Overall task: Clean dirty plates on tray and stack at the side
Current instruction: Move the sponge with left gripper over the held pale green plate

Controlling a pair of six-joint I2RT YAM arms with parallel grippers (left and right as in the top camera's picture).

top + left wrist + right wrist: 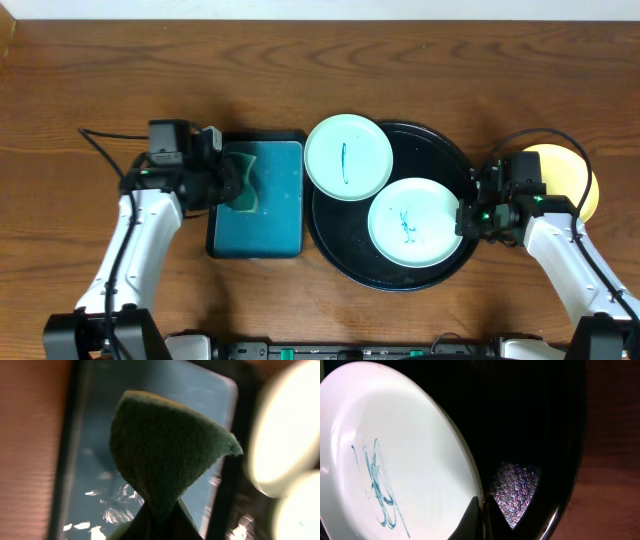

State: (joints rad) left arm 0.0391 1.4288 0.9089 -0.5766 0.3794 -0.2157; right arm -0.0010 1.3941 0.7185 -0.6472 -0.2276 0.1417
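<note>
The left gripper [226,178] was clamped tight on a green sponge [165,450], held over the teal tray [275,220] that stood just left of the black tray [335,240]. The right gripper [480,522] was closed on the right rim of the near plate [412,222], which lay inside the black tray with a teal scribble across it. The far plate [348,157] (scribbled too) sat at the black tray's back left, overlapping its rim and reaching toward the teal tray. The yellow plate [575,175] rested on the bare table [100,80] right of the black tray, partly hidden behind the right arm.
</note>
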